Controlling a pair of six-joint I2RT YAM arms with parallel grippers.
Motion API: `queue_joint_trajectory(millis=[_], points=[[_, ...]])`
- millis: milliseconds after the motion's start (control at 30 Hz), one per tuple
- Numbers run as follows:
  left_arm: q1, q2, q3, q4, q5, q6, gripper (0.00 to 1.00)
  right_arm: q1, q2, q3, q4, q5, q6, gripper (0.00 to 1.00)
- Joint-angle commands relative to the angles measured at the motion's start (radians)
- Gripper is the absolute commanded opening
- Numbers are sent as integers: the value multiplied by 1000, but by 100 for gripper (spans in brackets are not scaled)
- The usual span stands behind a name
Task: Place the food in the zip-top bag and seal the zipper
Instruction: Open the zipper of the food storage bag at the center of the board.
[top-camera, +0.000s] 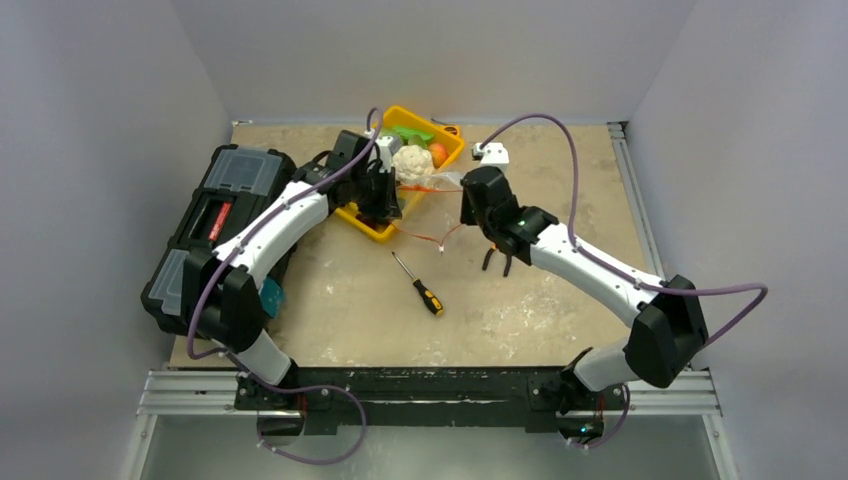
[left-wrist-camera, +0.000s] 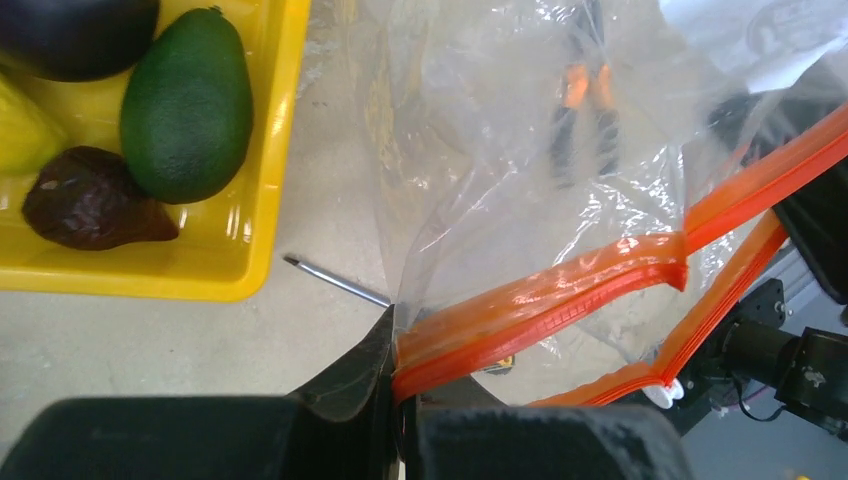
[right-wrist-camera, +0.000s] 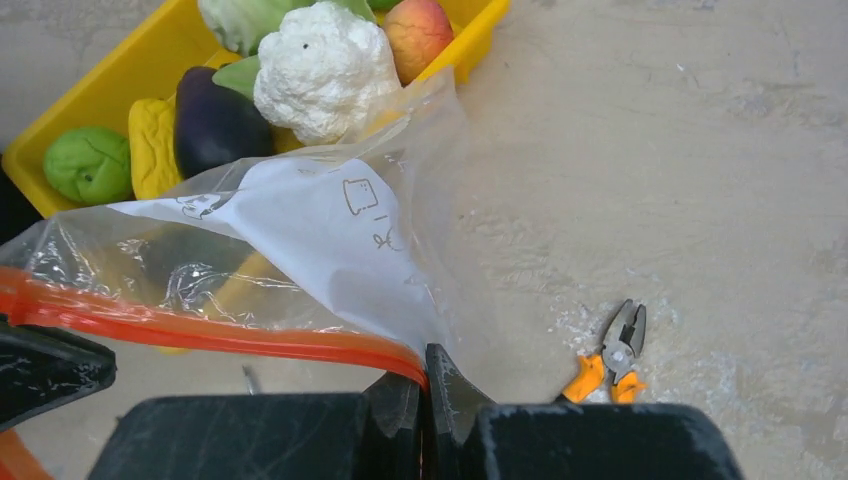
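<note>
The clear zip-top bag hangs empty between both arms beside the yellow tray. My left gripper is shut on one side of the red-orange zipper. My right gripper is shut on the zipper's other side. The mouth gapes, its two strips apart. All the food lies in the tray: cauliflower, eggplant, orange-red fruit, lime, corn, cabbage and avocado. From above, the bag spans the grippers.
A screwdriver lies on the table in front of the tray. Orange-handled pliers lie to the right, under my right arm. A black toolbox stands along the left edge. Walls close in the table on three sides.
</note>
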Motion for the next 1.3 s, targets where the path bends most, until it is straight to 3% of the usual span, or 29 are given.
queue_joint_trajectory(millis=[0,167,500,667,867,933,1000,1067,1133,1167,1267], points=[[-3,51,57,-21,49,-7,0,-45,-32,42,-102,-184,8,0],[-1,103,74,-19,151,-51,0,-45,-10,89,-182,-279,87,0],[51,180,129,-78,215,-44,0,-50,46,177,-314,-86,57,0],[47,227,168,-140,191,-16,0,-68,132,281,-407,-199,91,0],[49,250,202,-172,175,6,0,-69,144,262,-353,-230,105,0],[54,249,208,-184,182,-6,35,-69,147,256,-343,-236,98,0],[65,207,176,-142,211,-14,51,-70,148,261,-349,-194,78,0],[66,116,118,-74,212,-21,60,-70,146,273,-363,-141,46,0],[67,36,84,-28,196,-28,90,-69,141,285,-370,-92,11,0],[69,-3,71,-13,188,-24,95,-70,135,291,-370,-76,-12,0],[76,-111,29,32,113,1,97,-69,116,302,-351,-62,-75,0]])
